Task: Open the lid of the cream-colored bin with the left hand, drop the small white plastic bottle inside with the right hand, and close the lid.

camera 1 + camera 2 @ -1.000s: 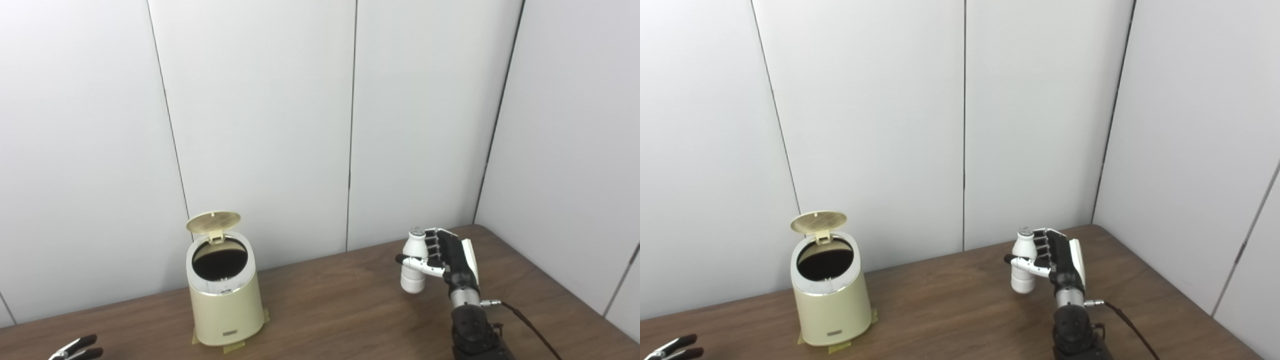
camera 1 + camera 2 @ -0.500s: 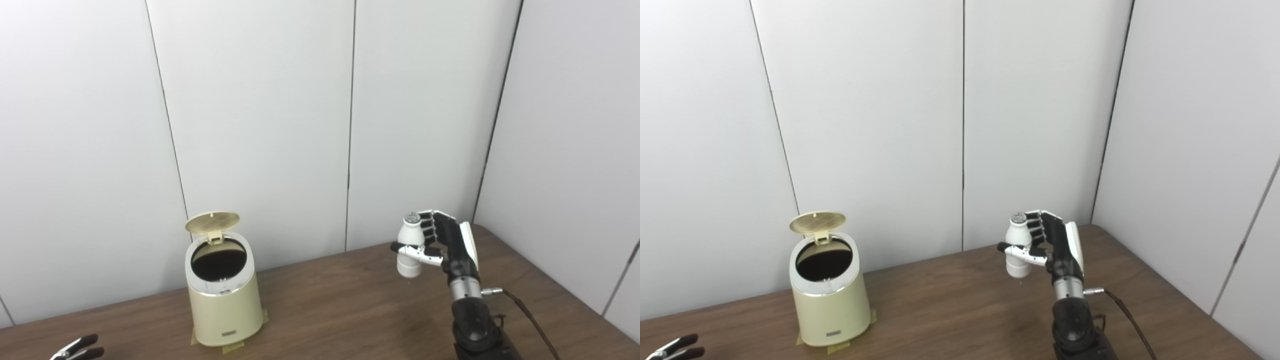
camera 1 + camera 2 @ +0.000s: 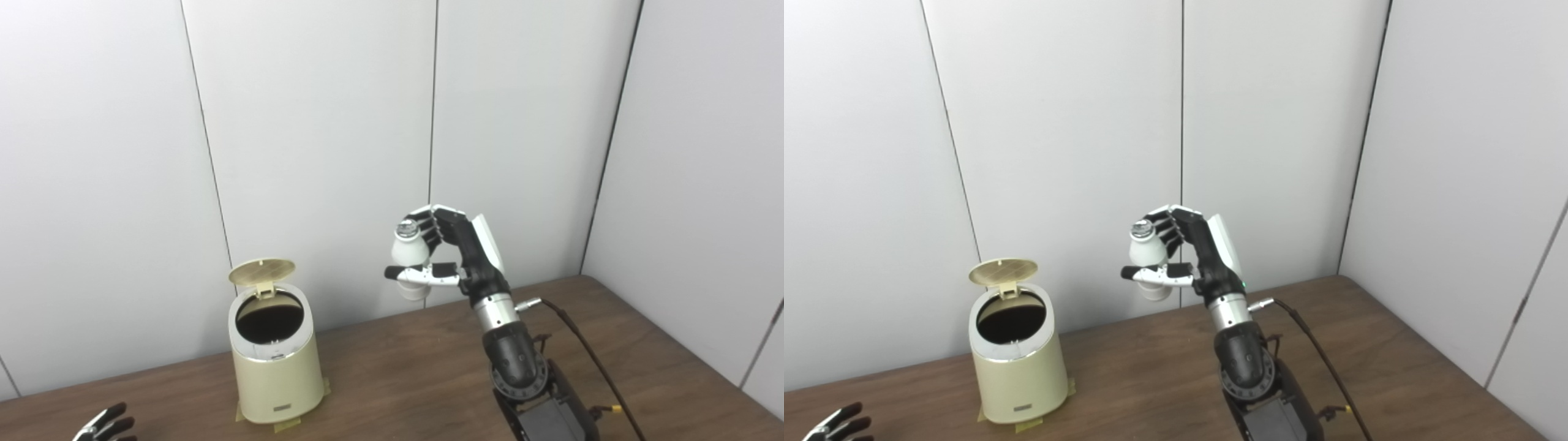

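Note:
The cream-colored bin (image 3: pixel 277 373) stands on the brown table (image 3: pixel 398 380) at the left, taped down, its round lid (image 3: pixel 261 272) tipped up at the back and its dark mouth (image 3: pixel 269 318) showing. My right hand (image 3: pixel 450 254) is shut on the small white plastic bottle (image 3: pixel 410 260), held upright in the air well above the table, to the right of the bin and higher than its lid. Only the fingertips of my left hand (image 3: pixel 104 425) show at the bottom left corner, spread apart and holding nothing.
White wall panels (image 3: pixel 318 141) close off the back and the right side of the table. A dark cable (image 3: pixel 588 361) runs from the right wrist down over the table's right part. Yellow tape (image 3: pixel 288 424) shows under the bin's base.
My right hand has lifted the bottle up and carried it leftward toward the bin. The bin and its raised lid have not moved. The left hand's fingertips shifted slightly at the corner.

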Robot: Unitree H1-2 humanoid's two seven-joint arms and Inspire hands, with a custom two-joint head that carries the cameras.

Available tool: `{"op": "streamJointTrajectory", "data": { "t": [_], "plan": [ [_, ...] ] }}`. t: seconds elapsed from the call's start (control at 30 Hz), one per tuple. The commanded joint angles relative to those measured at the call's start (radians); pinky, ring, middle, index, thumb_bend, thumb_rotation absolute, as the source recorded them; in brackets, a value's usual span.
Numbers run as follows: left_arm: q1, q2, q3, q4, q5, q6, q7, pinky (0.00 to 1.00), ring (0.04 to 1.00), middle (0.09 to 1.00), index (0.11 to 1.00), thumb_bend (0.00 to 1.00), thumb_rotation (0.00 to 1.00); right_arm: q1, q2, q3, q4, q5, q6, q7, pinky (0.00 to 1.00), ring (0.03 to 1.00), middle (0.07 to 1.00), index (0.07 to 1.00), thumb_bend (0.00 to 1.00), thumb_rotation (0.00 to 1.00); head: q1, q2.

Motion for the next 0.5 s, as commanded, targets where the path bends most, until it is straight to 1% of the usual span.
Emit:
{"op": "streamJointTrajectory", "data": {
  "t": [0.0,0.1,0.13,0.23,0.3,0.33,0.4,0.47],
  "plan": [
    [-0.033,-0.007,-0.001,-0.059,-0.016,-0.009,0.000,0.74,0.755,0.815,0.885,0.63,0.00,-0.064,0.007,0.001,-0.011,-0.006,-0.004,0.006,0.31,0.385,0.492,0.538,0.51,0.00,0.027,0.000],
    [-0.028,-0.019,-0.008,-0.082,-0.008,0.010,0.001,0.73,0.756,0.815,0.887,0.63,0.00,-0.093,0.036,0.030,0.018,-0.037,-0.036,-0.006,0.29,0.382,0.486,0.540,0.51,0.00,0.061,-0.001],
    [-0.026,-0.024,-0.009,-0.088,-0.008,0.018,0.002,0.73,0.757,0.816,0.887,0.63,0.00,-0.101,0.049,0.036,0.022,-0.030,-0.039,0.000,0.29,0.381,0.484,0.541,0.51,0.00,0.083,-0.001],
    [-0.022,-0.037,-0.016,-0.099,0.006,0.033,0.010,0.72,0.752,0.813,0.881,0.65,0.00,-0.111,0.089,0.042,0.016,0.004,-0.017,0.019,0.29,0.377,0.488,0.546,0.51,0.00,0.129,0.001],
    [-0.020,-0.045,-0.020,-0.100,0.010,0.037,0.013,0.69,0.748,0.812,0.879,0.67,0.00,-0.119,0.114,0.045,0.025,0.023,-0.033,0.023,0.29,0.373,0.488,0.549,0.51,0.00,0.152,0.002],
    [-0.019,-0.049,-0.024,-0.097,0.018,0.037,0.017,0.69,0.747,0.812,0.879,0.67,0.00,-0.125,0.127,0.048,0.035,0.028,-0.037,0.024,0.29,0.372,0.488,0.550,0.51,0.00,0.178,0.001],
    [-0.018,-0.056,-0.029,-0.090,0.027,0.035,0.024,0.68,0.745,0.805,0.876,0.69,0.00,-0.134,0.142,0.052,0.047,0.028,-0.039,0.026,0.29,0.380,0.488,0.538,0.51,0.00,0.194,0.002],
    [-0.018,-0.067,-0.033,-0.080,0.027,0.026,0.030,0.68,0.747,0.804,0.874,0.70,0.00,-0.144,0.157,0.058,0.059,0.022,-0.044,0.023,0.30,0.388,0.485,0.530,0.51,0.00,0.230,0.002]
  ]
}}
